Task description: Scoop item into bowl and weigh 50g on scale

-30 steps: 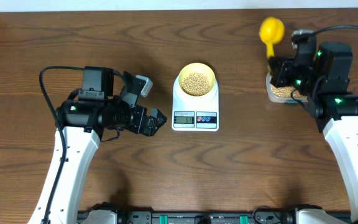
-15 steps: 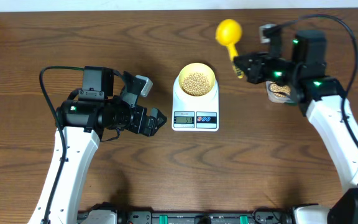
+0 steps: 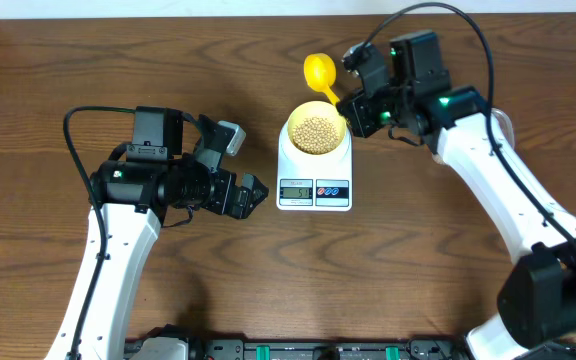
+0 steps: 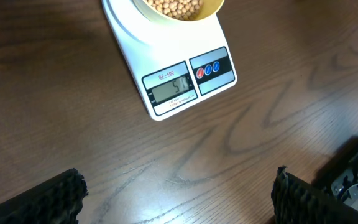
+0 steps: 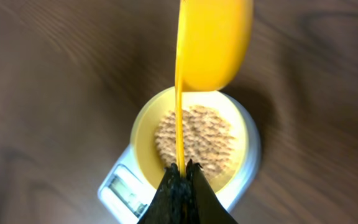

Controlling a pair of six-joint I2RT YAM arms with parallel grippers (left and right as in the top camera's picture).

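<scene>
at the centre of a dark wood-grain table, seen from overhead, lies a white flat kitchen scale. its small digital display and three round buttons run along its 6 o'clock edge. a pale yellow round bowl sits on the platform and covers most of it, so whatever goes in is weighed at once. small round beige-tan beans are heaped in the bowl, well below the rim. the digits seem to start with a five, but they are too blurred to read for certain.

just past the bowl's rim at 12 o'clock hangs a bright yellow plastic scoop. the right gripper is at 2 o'clock of the bowl, pinched tight on the thin handle. the wrist view shows the handle edge-on above the beans, probably so the scoop can be tipped to add a few at a time. whether it holds any beans cannot be told.

the left gripper is at 8 o'clock of the scale, apart from it. its fingers are spread wide with nothing between them, and its camera looks at the display.

nothing lies between the scoop and the bowl. the weight looks close to target, so a heavy pour could overshoot.
</scene>
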